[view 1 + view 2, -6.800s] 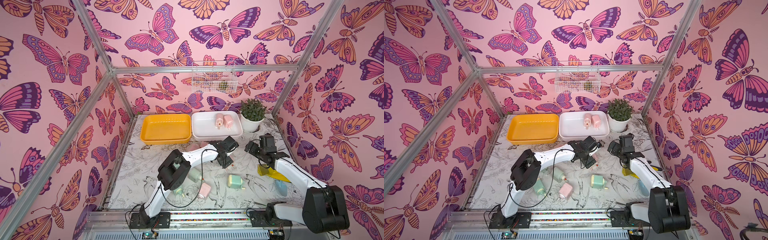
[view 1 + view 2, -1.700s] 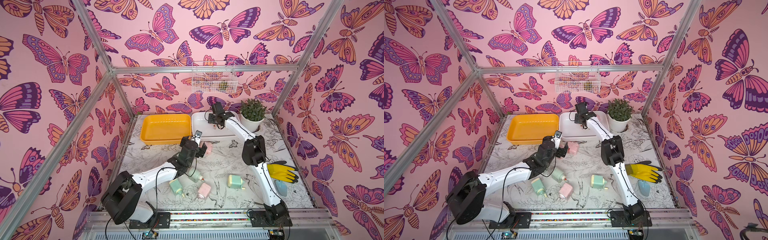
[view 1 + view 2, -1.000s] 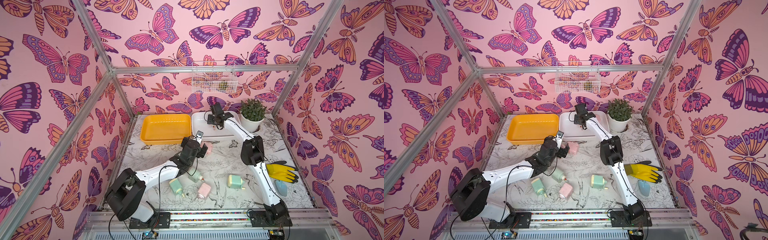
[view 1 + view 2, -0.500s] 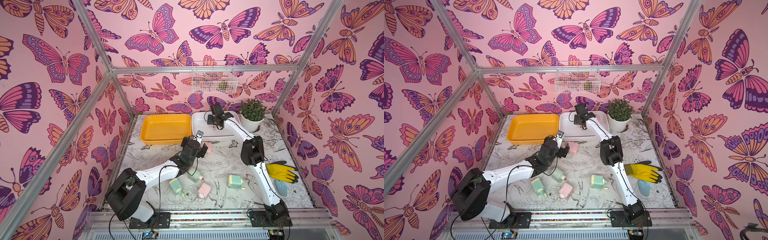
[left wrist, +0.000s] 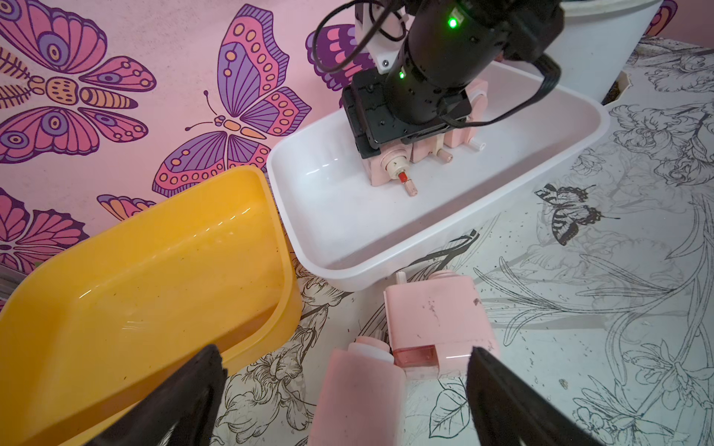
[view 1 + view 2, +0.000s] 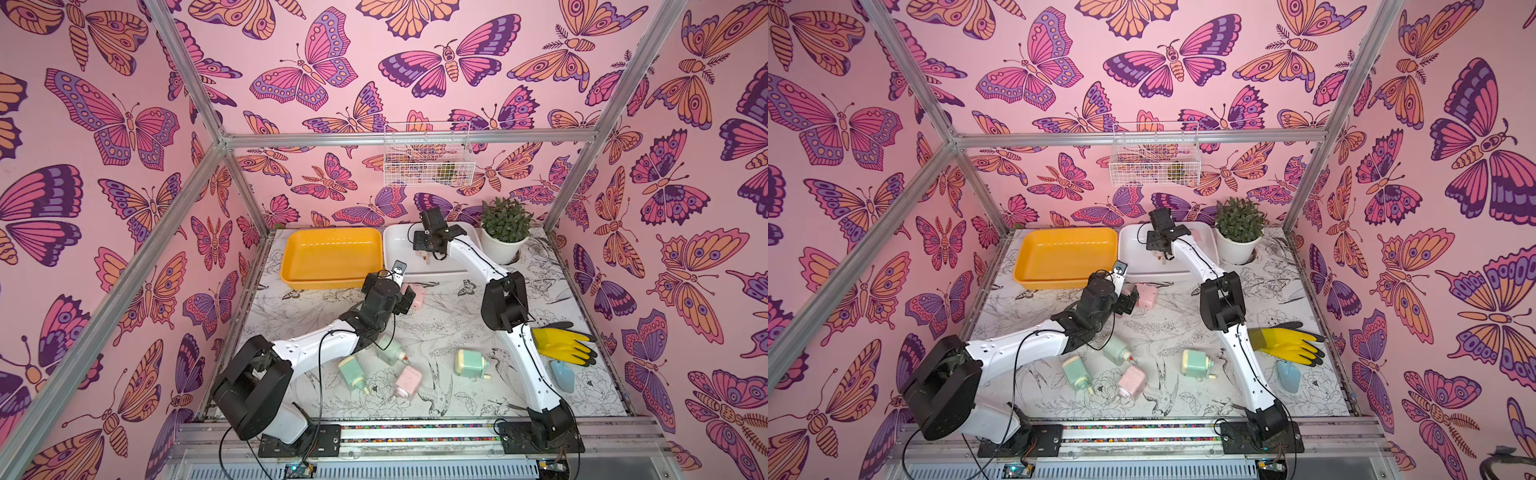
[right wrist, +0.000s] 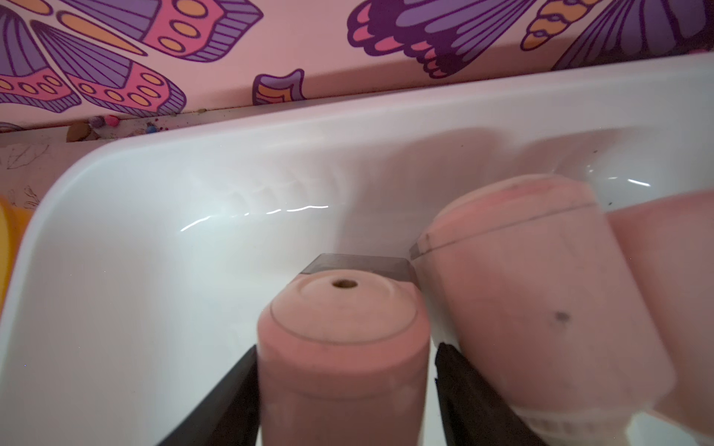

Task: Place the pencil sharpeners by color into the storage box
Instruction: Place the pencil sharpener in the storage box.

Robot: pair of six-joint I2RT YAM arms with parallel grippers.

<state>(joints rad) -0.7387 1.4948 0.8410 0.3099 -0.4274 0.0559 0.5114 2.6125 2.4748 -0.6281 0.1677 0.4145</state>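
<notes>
While the right gripper (image 7: 345, 347) reaches into the white rectangular plastic tray (image 6: 399, 249) at 12 o'clock on the flower-printed table (image 6: 449, 316), its black fingers flank one pastel pink plastic pencil sharpener (image 7: 340, 347) closely; whether they clamp it cannot be told. Two more pink sharpeners (image 7: 533, 289) (image 7: 676, 270) lie just beside it, making three in that tray. The orange-yellow plastic tray (image 6: 332, 253) at 11 o'clock holds none. At the table's centre the left gripper (image 5: 344, 355) stands spread wide and holds nothing, with one pink sharpener (image 5: 359, 394) lying between its fingers and a second (image 5: 436, 320) just beyond it, near the white tray's front wall. Toward 6 o'clock lie three mint green sharpeners with cream ends (image 6: 390, 351) (image 6: 351, 374) (image 6: 471, 363) and one further pink sharpener (image 6: 407, 380), apart from one another. In all, six pink and three green show. A yellow rubber glove (image 6: 559, 345) lies at 3 o'clock, one pale blue flat item (image 6: 562, 376) at 4 o'clock, and one potted green plant (image 6: 505, 220) at 1 o'clock.
</notes>
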